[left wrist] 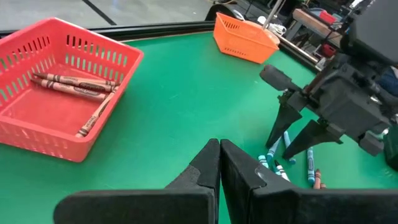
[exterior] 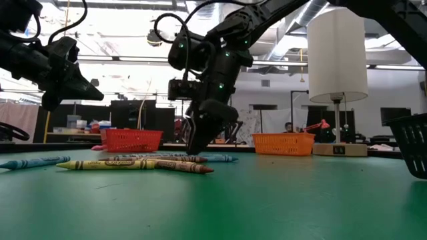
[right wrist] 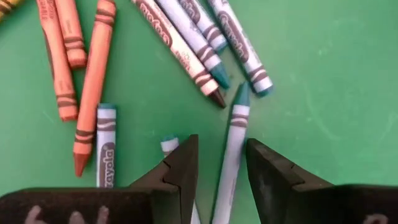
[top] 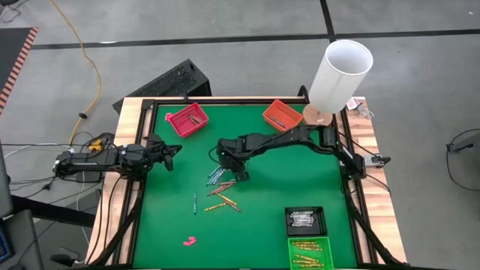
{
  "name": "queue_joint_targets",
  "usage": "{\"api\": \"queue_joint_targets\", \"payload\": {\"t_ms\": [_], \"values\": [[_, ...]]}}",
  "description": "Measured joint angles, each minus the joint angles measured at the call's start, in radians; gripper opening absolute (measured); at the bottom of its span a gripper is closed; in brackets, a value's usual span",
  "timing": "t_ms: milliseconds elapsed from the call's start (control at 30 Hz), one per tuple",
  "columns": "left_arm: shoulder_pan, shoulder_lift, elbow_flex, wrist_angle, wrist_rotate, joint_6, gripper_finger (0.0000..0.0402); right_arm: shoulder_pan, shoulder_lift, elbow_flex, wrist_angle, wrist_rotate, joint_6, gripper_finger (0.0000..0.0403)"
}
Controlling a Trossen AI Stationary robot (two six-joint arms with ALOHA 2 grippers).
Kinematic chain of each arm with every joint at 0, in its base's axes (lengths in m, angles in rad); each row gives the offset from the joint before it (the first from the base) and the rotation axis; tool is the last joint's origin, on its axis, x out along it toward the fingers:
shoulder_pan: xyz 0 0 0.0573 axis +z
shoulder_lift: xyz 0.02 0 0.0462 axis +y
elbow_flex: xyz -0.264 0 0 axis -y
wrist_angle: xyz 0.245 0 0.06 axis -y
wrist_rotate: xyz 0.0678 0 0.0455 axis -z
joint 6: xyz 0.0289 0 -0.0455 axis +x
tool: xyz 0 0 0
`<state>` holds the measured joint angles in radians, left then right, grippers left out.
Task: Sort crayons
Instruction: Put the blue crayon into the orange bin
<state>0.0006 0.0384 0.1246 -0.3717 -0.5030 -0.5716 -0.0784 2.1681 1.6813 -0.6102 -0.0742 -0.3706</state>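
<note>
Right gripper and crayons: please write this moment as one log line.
task: sort crayons | right gripper: open, astride a teal crayon in the loose pile | left gripper: shut, waiting at table's left | red basket: some crayons inside

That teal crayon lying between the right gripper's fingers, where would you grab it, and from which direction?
Grip the teal crayon across its paper-wrapped middle, coming straight down from above. It lies flat on the green table, so only its sides are free, and a slim round stick held mid-length should not tip. The right gripper is open and already straddles it, with its fingers beside neighbouring crayons, so it should close gently.
</note>
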Motion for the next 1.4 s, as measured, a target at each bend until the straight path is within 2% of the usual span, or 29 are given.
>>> {"api": "queue_joint_targets", "payload": {"t_ms": [100,300,700,1133,1400], "values": [[0.0,0.0,0.0,0.0,0.0,0.003,0.0,0.008,-0.002,-0.02,0.008,0.043,0.007,0.0136],[0.0,0.0,0.0,0.0,-0.001,0.003,0.0,0.003,-0.005,-0.032,0.008,0.049,0.044,0.0106],[0.0,0.0,0.0,0.0,-0.001,0.002,0.0,-0.004,-0.005,-0.033,-0.011,0.077,0.096,0.0009],[0.0,0.0,0.0,0.0,-0.001,0.0,0.0,-0.038,-0.018,0.021,-0.086,0.08,0.214,0.0003],[0.0,0.0,0.0,0.001,-0.003,-0.001,0.0,-0.11,-0.138,0.045,-0.215,0.073,0.241,0.0002]]}}
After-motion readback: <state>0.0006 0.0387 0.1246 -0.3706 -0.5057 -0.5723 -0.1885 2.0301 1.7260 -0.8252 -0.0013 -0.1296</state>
